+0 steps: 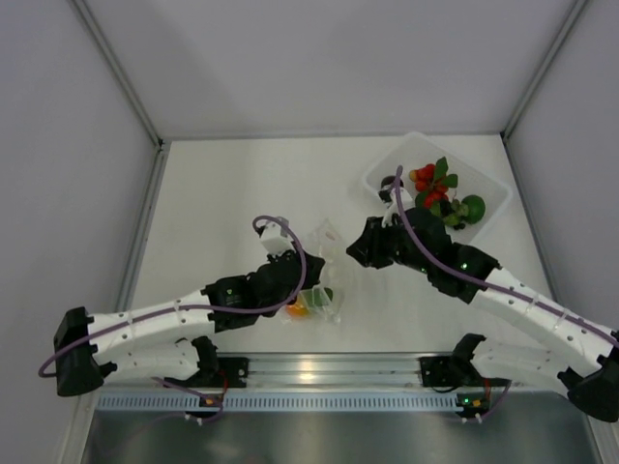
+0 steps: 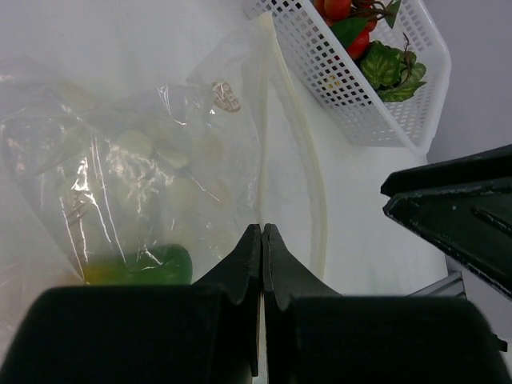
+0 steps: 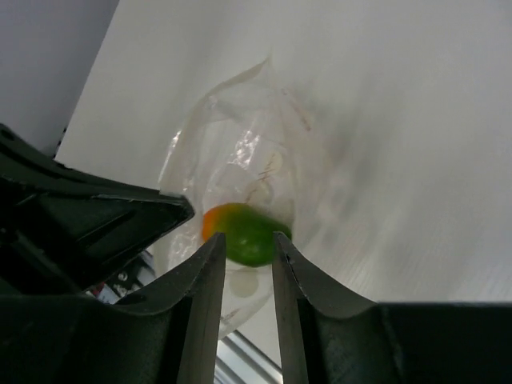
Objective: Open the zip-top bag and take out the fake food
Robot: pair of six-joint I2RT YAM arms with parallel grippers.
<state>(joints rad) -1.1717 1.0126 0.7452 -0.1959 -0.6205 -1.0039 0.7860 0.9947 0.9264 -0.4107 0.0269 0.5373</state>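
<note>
Found zip-top bag held up above white surface, between both arms. Noted left hand closed tight on bag film, just beside the zip strip. Noted right hand near the bag, fingers slightly parted, gripping nothing. Counted one green-orange piece of fake food inside the bag. Saw red and leafy pieces in white basket behind.

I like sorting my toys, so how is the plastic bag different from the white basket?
The zip-top bag is clear and crinkly; the basket is white, stiff and full of holes. The bag holds a green-orange piece; the basket holds red and leafy green ones. Both hold fake food.
</note>
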